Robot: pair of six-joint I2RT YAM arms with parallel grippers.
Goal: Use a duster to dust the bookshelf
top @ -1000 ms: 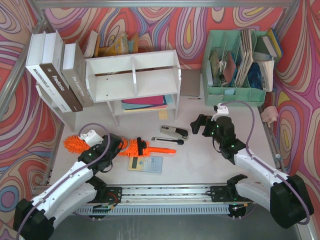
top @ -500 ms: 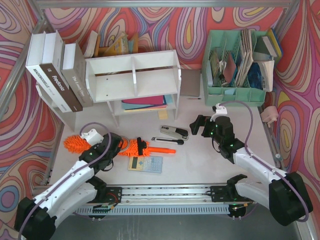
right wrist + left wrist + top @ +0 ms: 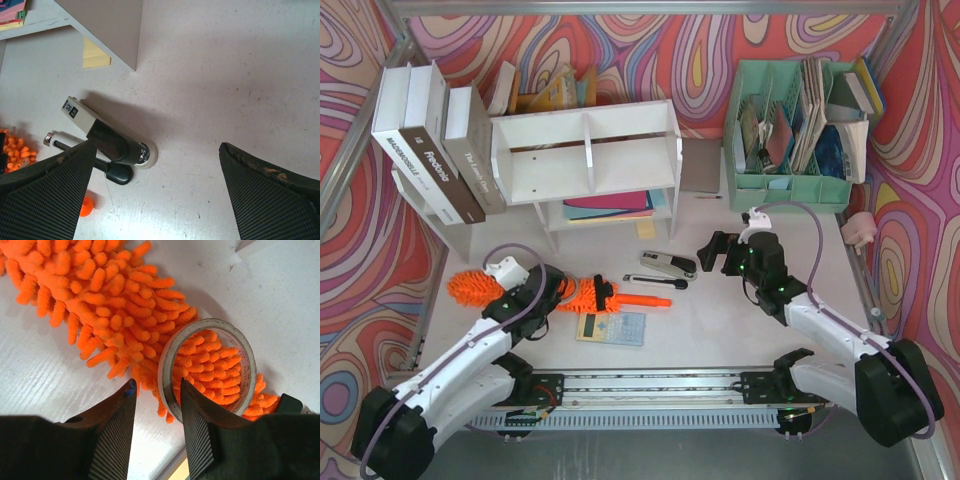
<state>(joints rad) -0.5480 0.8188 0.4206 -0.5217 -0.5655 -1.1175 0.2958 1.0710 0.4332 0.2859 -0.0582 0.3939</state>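
**Duster's on the table, left claw down on it with a tape ring in the way**

Far left at the back there's a stack of chunky white and brown books (image 3: 430,140) leaning against the wall. In front of them, the long fluffy orange microfibre duster (image 3: 582,296) lies flat on the white table (image 3: 720,325), with its orange and black handle pointing right.

The left gripper (image 3: 552,292) is right down over the middle of the fluff. In the wrist view, a greyish ring that looks like a roll of clear tape (image 3: 207,370) sits on top of the duster (image 3: 100,305). The gripper (image 3: 157,410) has its fingers pulled in narrow, with the near rim of the ring and a few orange strands between them. Honestly can't tell if the pads are actually biting yet.

The small white wooden bookshelf (image 3: 590,150) stands at the back, left of centre and well apart from the duster, with coloured folders on its lower tier.

Further right, a black and beige stapler (image 3: 668,264) lies on the table. The right gripper (image 3: 718,252) hangs just beside it, spread wide with nothing in it. The mint-green plastic file organizer (image 3: 790,185) is back right.
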